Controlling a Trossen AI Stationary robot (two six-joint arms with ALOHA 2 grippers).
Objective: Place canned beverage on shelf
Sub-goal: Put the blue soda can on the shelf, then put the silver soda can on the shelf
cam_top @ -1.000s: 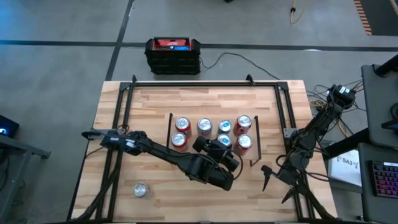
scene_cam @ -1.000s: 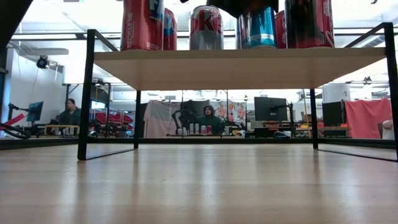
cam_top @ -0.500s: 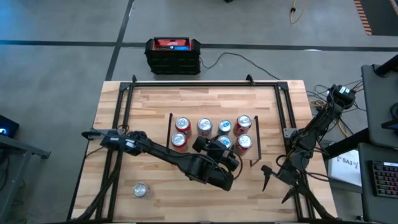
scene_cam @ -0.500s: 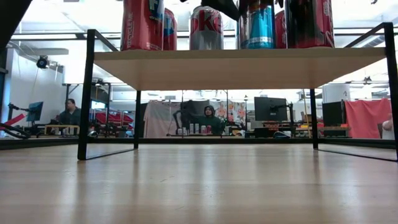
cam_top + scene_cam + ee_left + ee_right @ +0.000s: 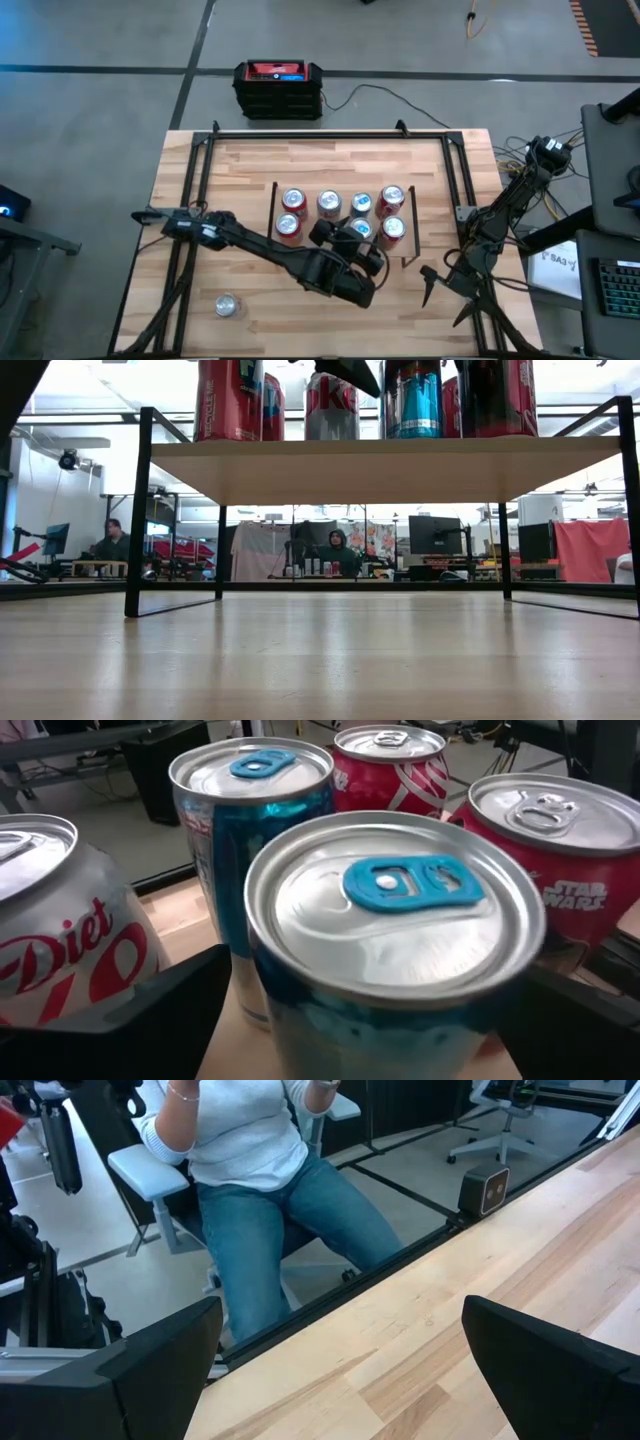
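Observation:
The shelf (image 5: 340, 188), a light-wood board on thin black legs (image 5: 380, 458), stands mid-table and carries several upright cans. A blue can with a blue tab (image 5: 392, 920) stands on its base on the board's near side (image 5: 360, 228) (image 5: 412, 405). My left gripper (image 5: 357, 238) reaches in from the table's left. It is open, with one finger on either side of this can (image 5: 385, 1030); bare wood shows between one finger and the can. My right gripper (image 5: 432, 285) waits open and empty near the table's right front (image 5: 340, 1380).
Red cans (image 5: 293, 200) (image 5: 392, 198), a Diet Coke can (image 5: 70, 940) and a second blue can (image 5: 255, 840) crowd close around the blue can. One loose can (image 5: 227, 305) stands on the table at the near left. A seated person (image 5: 250, 1170) is beyond the table edge.
In the low view my left gripper's fingers have drawn apart from the blue can, so the gripper has opened. More of the can shows now. The can stays standing on the shelf.

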